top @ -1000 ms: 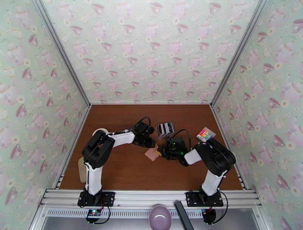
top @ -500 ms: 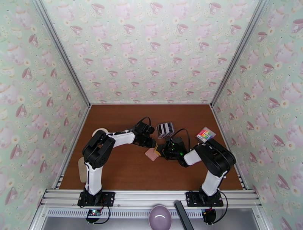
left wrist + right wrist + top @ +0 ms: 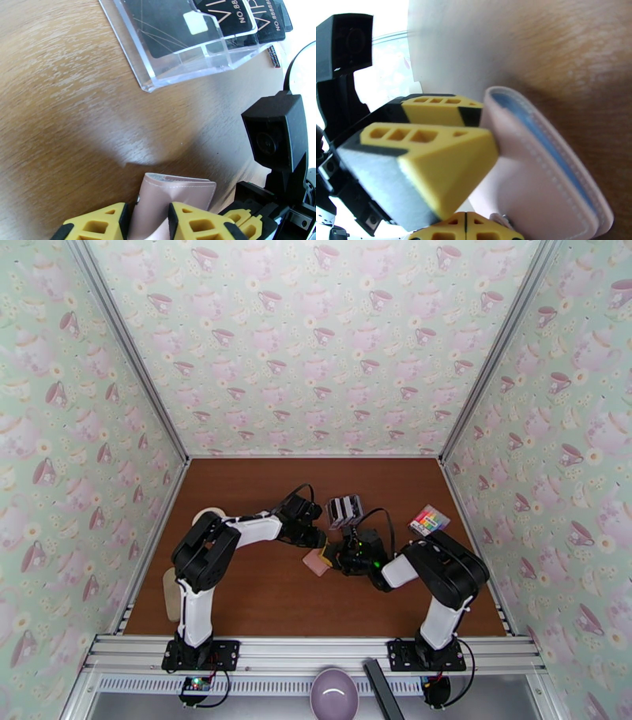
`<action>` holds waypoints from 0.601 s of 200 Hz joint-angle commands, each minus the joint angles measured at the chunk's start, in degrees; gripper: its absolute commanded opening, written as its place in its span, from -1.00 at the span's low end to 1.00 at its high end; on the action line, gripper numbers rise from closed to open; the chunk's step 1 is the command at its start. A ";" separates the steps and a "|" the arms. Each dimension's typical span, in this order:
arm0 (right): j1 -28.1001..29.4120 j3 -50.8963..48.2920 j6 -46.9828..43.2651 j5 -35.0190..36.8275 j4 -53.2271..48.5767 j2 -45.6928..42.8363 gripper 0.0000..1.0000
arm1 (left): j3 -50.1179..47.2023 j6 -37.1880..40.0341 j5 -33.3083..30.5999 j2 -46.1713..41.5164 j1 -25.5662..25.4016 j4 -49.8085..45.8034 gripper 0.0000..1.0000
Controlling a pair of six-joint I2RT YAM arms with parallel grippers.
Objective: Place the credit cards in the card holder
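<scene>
Left gripper (image 3: 148, 216) pinches the card holder (image 3: 177, 191); right gripper (image 3: 466, 227), pressed together, crowds its 3 o'clock. Bumping could dislodge it

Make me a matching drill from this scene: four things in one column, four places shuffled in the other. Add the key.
Things
1. wallet
2. cards
3. pad
4. bowl

Places
A. on the metal ledge, off the table
B. standing in the clear rack
C. clamped in the left gripper
D. near the table's right edge

Pairs: 1-C, 2-B, 3-D, 4-A
</scene>
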 commanded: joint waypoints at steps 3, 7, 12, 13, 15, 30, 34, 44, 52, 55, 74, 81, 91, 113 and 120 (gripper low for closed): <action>0.22 0.23 2.34 0.63 3.74 3.74 -0.89 | -1.90 -0.48 0.56 1.67 -0.54 0.50 -0.32; 0.26 0.44 2.49 0.46 3.72 4.08 -0.89 | -1.94 -0.46 0.59 1.65 -0.53 0.50 -0.32; 0.27 0.59 2.67 0.31 3.53 4.51 -0.89 | -1.95 -0.40 0.57 1.65 -0.53 0.46 -0.32; 0.26 0.59 2.69 0.29 3.52 4.59 -0.89 | -1.95 -0.35 0.57 1.65 -0.58 0.43 -0.32; 0.25 0.63 2.76 0.27 3.50 4.76 -0.89 | -1.90 -0.32 0.57 1.65 -0.54 0.42 -0.32; 0.26 0.93 2.72 0.10 3.12 5.37 -0.90 | -1.95 -0.23 0.68 1.61 -0.55 0.32 -0.32; 0.25 1.04 2.68 0.05 2.75 5.44 -0.90 | -1.95 -0.13 0.81 1.57 -0.54 0.32 -0.32; 0.27 1.41 2.23 -0.20 0.97 5.38 -0.90 | -1.95 -0.13 0.87 1.69 -0.64 0.32 -0.32; 0.28 1.71 1.94 -0.50 -0.40 5.25 -0.90 | -1.86 -0.15 0.89 1.74 -0.67 0.32 -0.32; 0.25 1.85 1.79 -0.60 -1.02 5.23 -0.90 | -1.81 -0.14 0.96 1.78 -0.64 0.32 -0.32; 0.22 2.98 -0.96 -0.58 -8.16 3.69 -0.91 | -1.42 -0.05 1.06 2.08 -0.92 0.07 -0.32; 0.17 3.45 -2.06 -0.33 -11.17 2.87 -0.91 | -1.26 0.12 0.95 2.09 -1.07 -0.06 -0.32; 0.24 4.23 -3.97 0.44 -16.20 1.51 -0.91 | -1.22 0.13 0.89 2.01 -1.28 -0.25 -0.32; 0.28 7.70 -9.37 2.82 -30.15 -1.33 -0.91 | -1.90 -0.28 0.66 1.61 -1.54 0.36 -0.32; 0.27 8.93 -10.89 3.36 -33.87 -1.77 -0.90 | -2.24 -0.56 0.66 1.59 -1.61 0.78 -0.32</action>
